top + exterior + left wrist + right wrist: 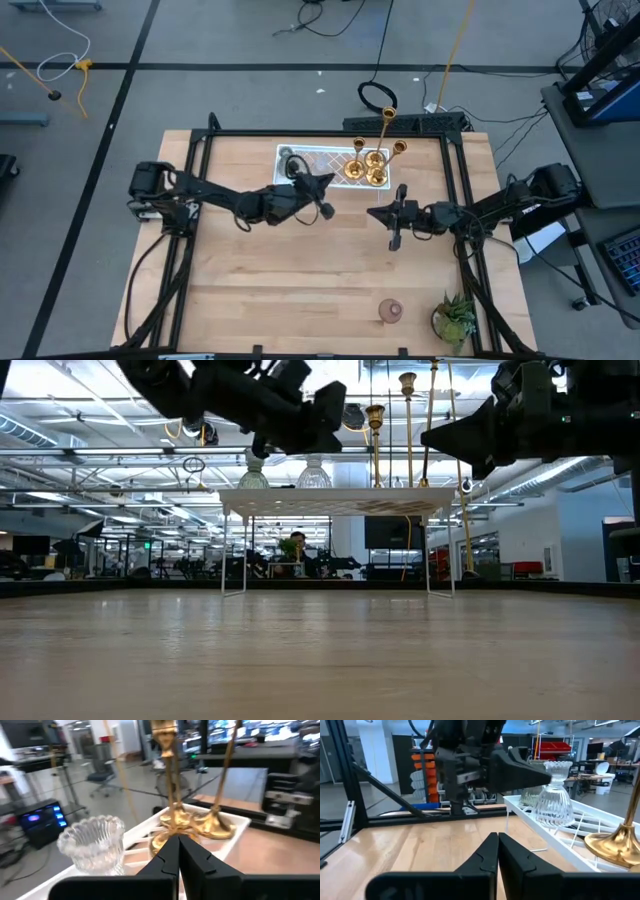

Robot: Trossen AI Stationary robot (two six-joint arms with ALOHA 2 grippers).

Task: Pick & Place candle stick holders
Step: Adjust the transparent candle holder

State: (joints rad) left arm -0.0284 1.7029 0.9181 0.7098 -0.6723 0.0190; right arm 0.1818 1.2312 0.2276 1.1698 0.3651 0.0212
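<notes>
Three gold holders (375, 165) stand by their round bases on the right part of the white lattice tray (320, 158) at the table's far side; two are tall and one is short (172, 837). A clear glass holder (95, 842) and a greenish one (532, 795) stand on the tray's left part. A pinkish glass holder (390, 311) stands on the table near the front right. My left gripper (330, 182) is shut and empty, raised at the tray's near edge. My right gripper (372, 213) is shut and empty, raised nearer, right of centre.
A small green potted plant (455, 318) stands at the table's near right corner beside the pinkish holder. The tray stands on thin legs (430, 550) above the table. A black frame (330, 133) runs around the table. Bare wood lies in the near left half.
</notes>
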